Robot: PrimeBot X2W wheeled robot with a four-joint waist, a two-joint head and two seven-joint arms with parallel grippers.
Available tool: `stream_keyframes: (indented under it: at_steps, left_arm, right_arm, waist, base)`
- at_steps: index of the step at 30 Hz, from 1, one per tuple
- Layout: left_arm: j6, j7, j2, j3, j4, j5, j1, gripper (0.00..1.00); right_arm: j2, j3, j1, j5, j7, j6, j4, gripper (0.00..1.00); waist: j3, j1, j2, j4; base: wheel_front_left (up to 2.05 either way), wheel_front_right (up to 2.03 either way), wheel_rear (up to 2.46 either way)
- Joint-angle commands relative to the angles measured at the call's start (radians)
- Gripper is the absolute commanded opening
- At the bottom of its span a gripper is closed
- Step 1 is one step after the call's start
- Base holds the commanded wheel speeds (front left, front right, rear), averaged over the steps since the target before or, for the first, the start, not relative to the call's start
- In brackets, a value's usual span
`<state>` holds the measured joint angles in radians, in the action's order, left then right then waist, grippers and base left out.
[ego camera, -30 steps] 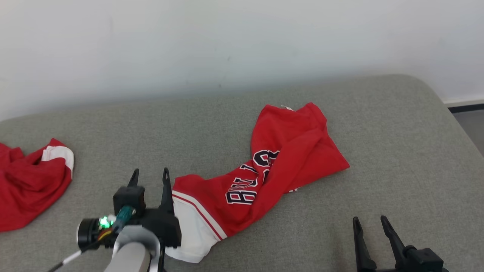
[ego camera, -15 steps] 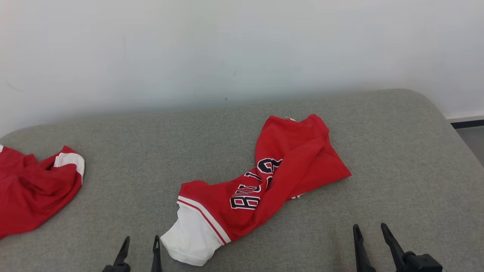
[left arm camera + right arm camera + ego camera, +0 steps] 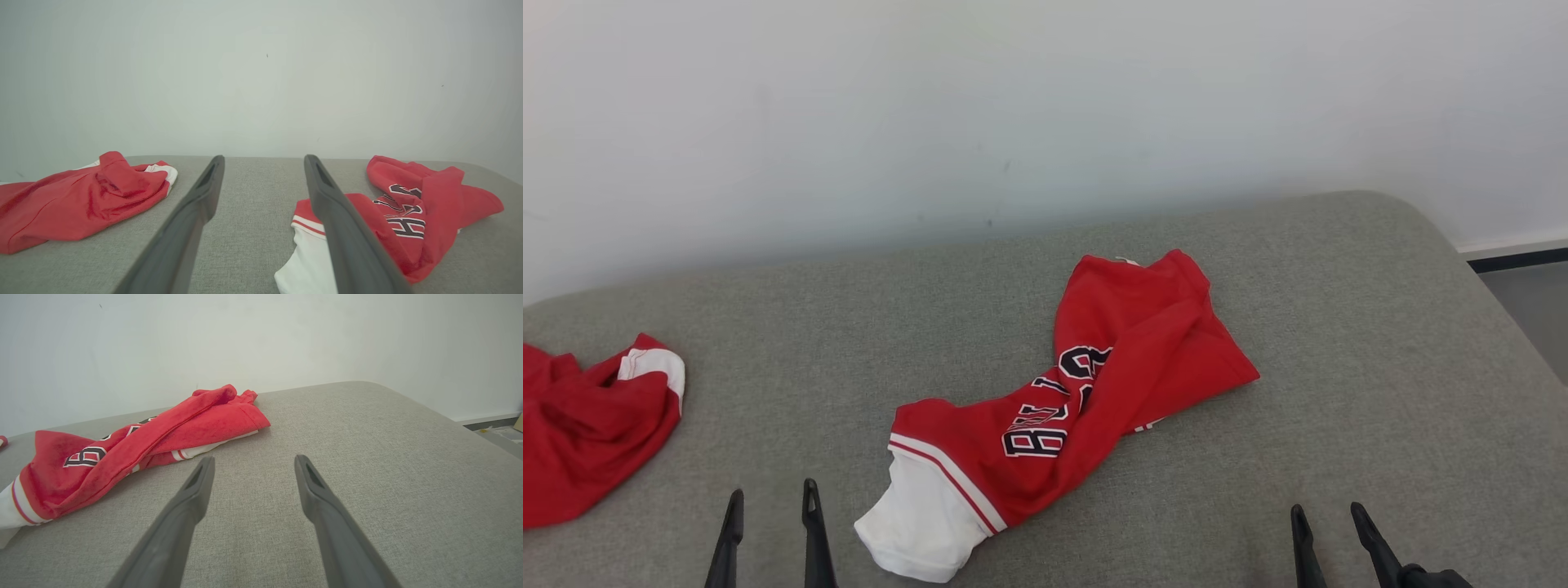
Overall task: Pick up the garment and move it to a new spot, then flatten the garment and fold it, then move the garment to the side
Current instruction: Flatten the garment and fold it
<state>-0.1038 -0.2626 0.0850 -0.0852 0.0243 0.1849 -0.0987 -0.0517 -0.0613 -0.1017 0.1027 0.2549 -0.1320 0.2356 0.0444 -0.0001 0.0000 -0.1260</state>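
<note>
Nearest, the left claw (image 3: 773,506) and the right claw (image 3: 1325,523) sit low over the grey cushion (image 3: 1380,343), each with its fingers spread and nothing between them. The crumpled red garment (image 3: 1094,384) lies on the cushion just ahead of the left claw and to its right. Its white hem is near that claw's right finger but not touching it. From the right claw it lies ahead and to the left. Another red cloth (image 3: 580,425) lies well to the left of the left claw. Beyond is a pale wall (image 3: 1013,106).

Folds of the garment (image 3: 1152,327) hide part of its lettering (image 3: 1033,437)
</note>
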Motion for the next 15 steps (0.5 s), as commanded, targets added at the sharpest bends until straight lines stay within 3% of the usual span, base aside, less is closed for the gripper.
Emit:
stream_keyframes:
  at_steps: [1, 7, 15]
  left_arm:
    - [0.012, -0.003, -0.011, 0.016, -0.027, -0.007, -0.032, 1.00]
    - [0.045, -0.003, -0.032, 0.060, -0.094, -0.028, -0.098, 1.00]
    - [0.069, -0.003, -0.035, 0.054, 0.015, -0.002, -0.144, 1.00]
  right_arm:
    - [0.003, -0.005, -0.015, -0.008, 0.004, 0.003, -0.002, 1.00]
    - [0.003, -0.008, -0.042, -0.022, 0.009, 0.003, -0.013, 1.00]
    - [0.003, 0.017, -0.062, -0.036, -0.002, 0.003, 0.010, 1.00]
  waist:
    - [0.000, 0.0001, 0.0000, 0.008]
    - [0.004, 0.0001, 0.0000, 0.034]
    - [0.015, 0.0001, 0.0000, 0.048]
  base:
    - [0.00, 0.00, 0.00]
    - [0.00, 0.00, 0.00]
    - [0.00, 0.00, 0.00]
